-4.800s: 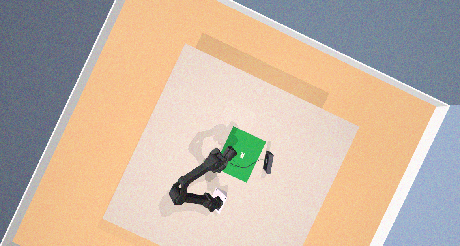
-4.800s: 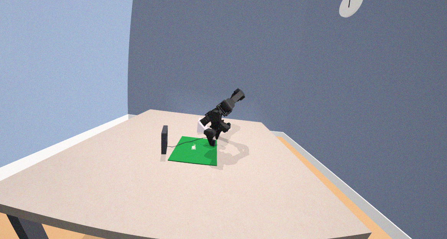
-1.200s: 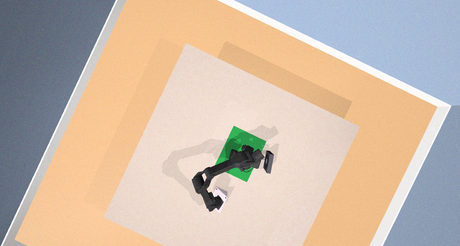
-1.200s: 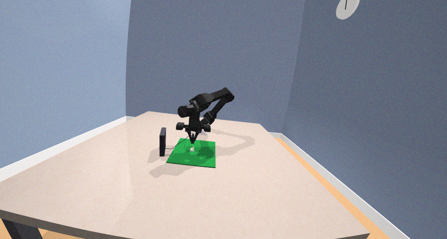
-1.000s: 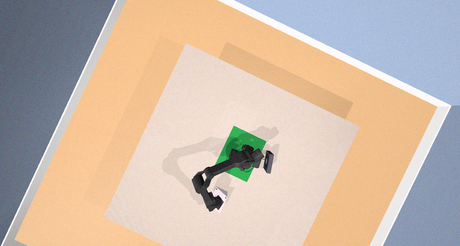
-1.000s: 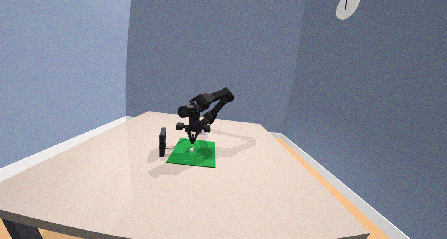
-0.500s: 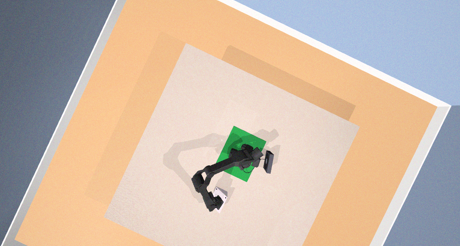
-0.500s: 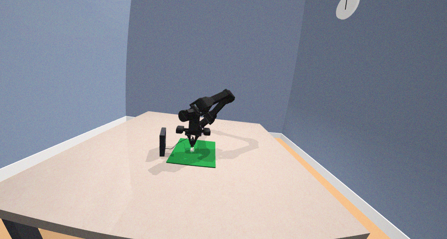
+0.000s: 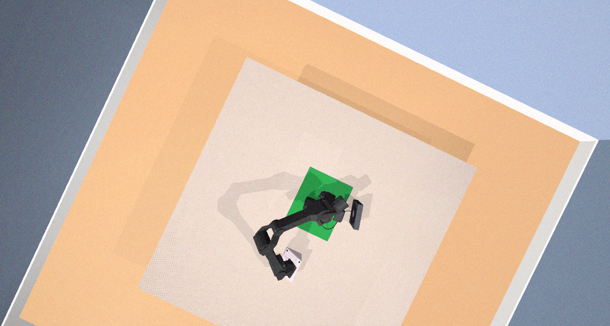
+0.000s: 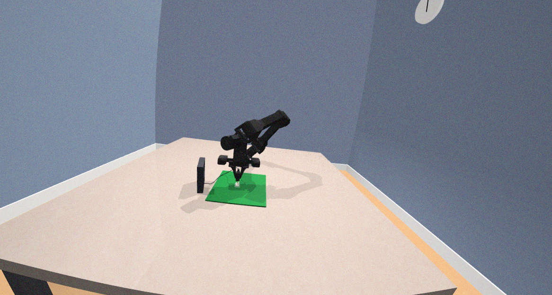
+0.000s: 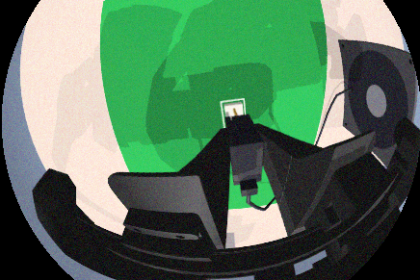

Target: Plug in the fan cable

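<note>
The green board (image 9: pixel 313 183) (image 10: pixel 253 194) (image 11: pixel 160 40) lies flat on the table. Its small white four-pin header (image 10: pixel 236 184) (image 11: pixel 230 110) stands near the board's middle. My gripper (image 11: pixel 240 131) (image 10: pixel 237 174) is shut on the dark fan plug (image 11: pixel 248 158), which hangs just above the header, its tip close over the pins. I cannot tell whether the plug touches the header. The thin black cable (image 11: pixel 329 111) (image 10: pixel 211 183) runs from the plug to the black fan (image 9: pixel 356 214) (image 10: pixel 200 174) (image 11: pixel 378 98), which stands upright beside the board's edge.
The arm's base (image 9: pixel 291 260) sits on a white mount near the board. The beige table (image 9: pixel 264 123) (image 10: pixel 192 235) stands over an orange floor. A round wall clock (image 10: pixel 429 5) hangs high on the right.
</note>
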`<state>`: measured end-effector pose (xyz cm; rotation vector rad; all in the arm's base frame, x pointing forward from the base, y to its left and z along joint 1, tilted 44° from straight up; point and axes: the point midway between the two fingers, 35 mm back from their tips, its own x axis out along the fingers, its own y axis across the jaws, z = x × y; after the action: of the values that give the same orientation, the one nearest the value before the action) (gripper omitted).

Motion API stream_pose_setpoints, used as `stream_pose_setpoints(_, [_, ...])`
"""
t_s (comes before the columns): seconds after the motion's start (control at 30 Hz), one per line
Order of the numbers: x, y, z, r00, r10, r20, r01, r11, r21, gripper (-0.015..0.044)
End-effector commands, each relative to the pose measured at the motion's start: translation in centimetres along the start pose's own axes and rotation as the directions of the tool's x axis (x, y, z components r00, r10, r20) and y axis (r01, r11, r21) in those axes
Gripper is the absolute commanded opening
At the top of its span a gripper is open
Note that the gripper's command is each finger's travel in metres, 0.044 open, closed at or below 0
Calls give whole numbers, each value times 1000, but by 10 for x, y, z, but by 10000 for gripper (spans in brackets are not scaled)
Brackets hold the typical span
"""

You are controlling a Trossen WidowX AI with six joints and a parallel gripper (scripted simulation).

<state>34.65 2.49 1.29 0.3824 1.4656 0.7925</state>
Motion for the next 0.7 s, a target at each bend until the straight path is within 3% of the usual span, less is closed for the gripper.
stream_pose_setpoints(0.0, [2, 1, -1, 1000, 6, 0, -6, 1000, 6, 0])
stream_pose_setpoints(0.67, [4, 0, 1, 1000, 6, 0, -6, 1000, 3, 0])
